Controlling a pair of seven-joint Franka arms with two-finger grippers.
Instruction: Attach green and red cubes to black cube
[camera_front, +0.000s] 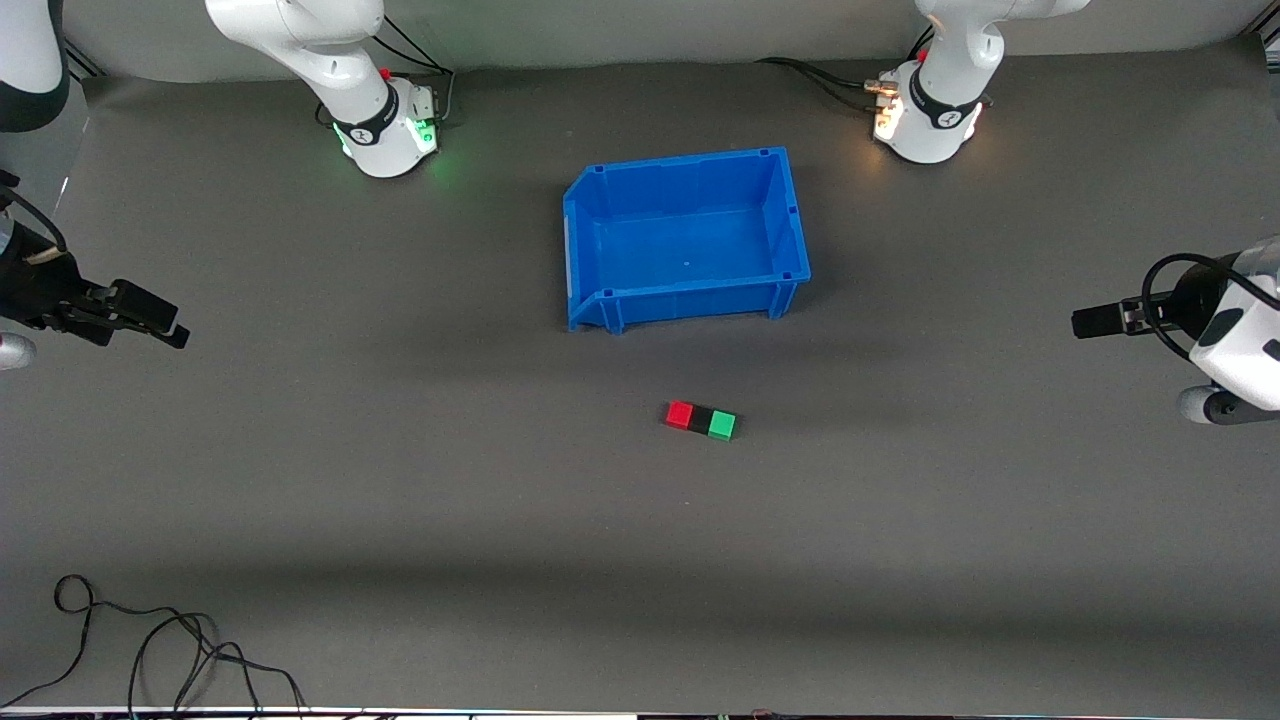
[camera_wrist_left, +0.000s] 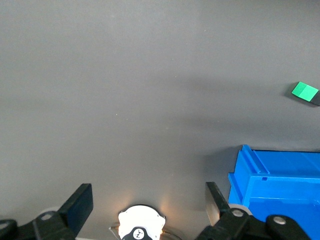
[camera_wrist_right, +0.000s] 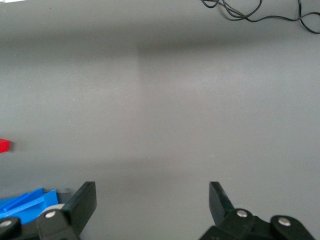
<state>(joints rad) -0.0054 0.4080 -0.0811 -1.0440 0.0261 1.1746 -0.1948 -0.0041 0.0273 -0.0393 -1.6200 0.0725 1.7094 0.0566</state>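
A joined row is seen at the front view's lower centre, below the blue bin (camera_front: 686, 238): red cube (camera_front: 680, 414), black cube (camera_front: 700, 419), green cube (camera_front: 722, 425), touching. The left tool (camera_front: 1085, 321), mid-right edge, and right tool (camera_front: 165, 328), mid-left edge, are held released, well apart from the row.

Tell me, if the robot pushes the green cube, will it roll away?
Probably not: the green cube has flat faces, so it should slide. It touches the black cube, joined to the red cube, so all three may move together.
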